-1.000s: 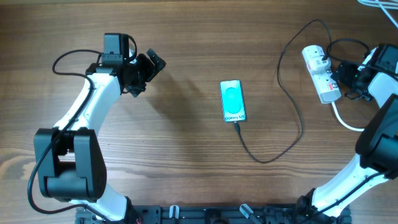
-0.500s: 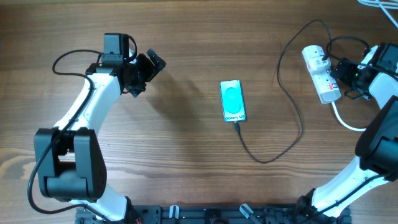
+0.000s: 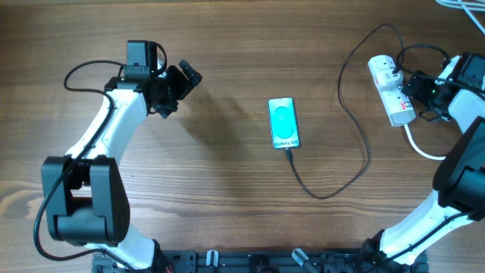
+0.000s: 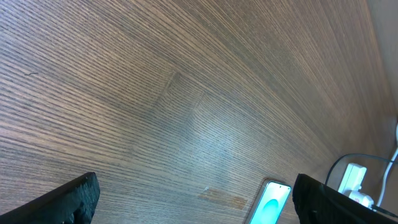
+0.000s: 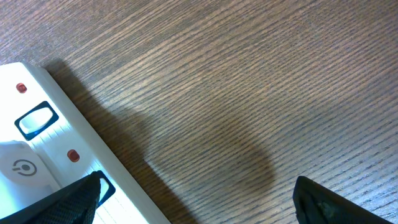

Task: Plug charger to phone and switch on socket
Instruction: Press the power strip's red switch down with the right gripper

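Observation:
The phone (image 3: pixel 283 123) lies flat mid-table, its screen lit teal-green; its top end also shows in the left wrist view (image 4: pixel 270 203). The black charger cable (image 3: pixel 356 129) runs from the phone's near end, where its plug sits, in a loop to the white adapter (image 3: pixel 390 73) on the socket (image 3: pixel 392 92), a white power strip at the far right. My left gripper (image 3: pixel 184 78) is open and empty, far left of the phone. My right gripper (image 3: pixel 419 95) is open over the socket's right side; in the right wrist view one fingertip hangs over the socket's rocker switches (image 5: pixel 37 118).
A thick white cord (image 3: pixel 419 148) trails from the socket toward the right arm. White cables (image 3: pixel 464 9) lie at the far right corner. Black mounts line the table's near edge (image 3: pixel 250 262).
My right gripper has shifted slightly toward the socket. The left arm, phone and cable have not moved.

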You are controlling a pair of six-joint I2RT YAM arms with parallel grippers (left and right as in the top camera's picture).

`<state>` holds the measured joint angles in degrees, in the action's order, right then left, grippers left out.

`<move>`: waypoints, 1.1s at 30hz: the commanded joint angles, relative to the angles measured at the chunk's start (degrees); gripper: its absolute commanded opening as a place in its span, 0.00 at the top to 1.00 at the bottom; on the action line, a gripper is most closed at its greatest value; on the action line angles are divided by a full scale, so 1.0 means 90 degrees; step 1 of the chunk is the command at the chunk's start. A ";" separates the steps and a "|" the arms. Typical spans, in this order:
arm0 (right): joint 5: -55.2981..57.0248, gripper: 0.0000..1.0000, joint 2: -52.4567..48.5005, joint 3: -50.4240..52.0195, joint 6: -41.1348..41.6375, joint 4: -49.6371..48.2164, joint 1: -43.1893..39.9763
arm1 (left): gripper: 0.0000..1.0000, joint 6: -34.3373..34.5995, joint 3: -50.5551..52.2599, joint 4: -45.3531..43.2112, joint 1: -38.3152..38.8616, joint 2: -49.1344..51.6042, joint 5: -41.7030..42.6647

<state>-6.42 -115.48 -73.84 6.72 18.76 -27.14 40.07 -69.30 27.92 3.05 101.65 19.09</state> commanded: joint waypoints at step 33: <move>0.0211 0.00 0.0063 0.0219 -0.0250 0.0406 0.0384 | 0.00 -0.0119 0.0012 0.0000 -0.0019 -0.0126 -0.0085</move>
<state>-1.65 -114.83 -73.58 5.72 20.43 -24.34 40.07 -69.30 27.92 3.05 101.67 19.09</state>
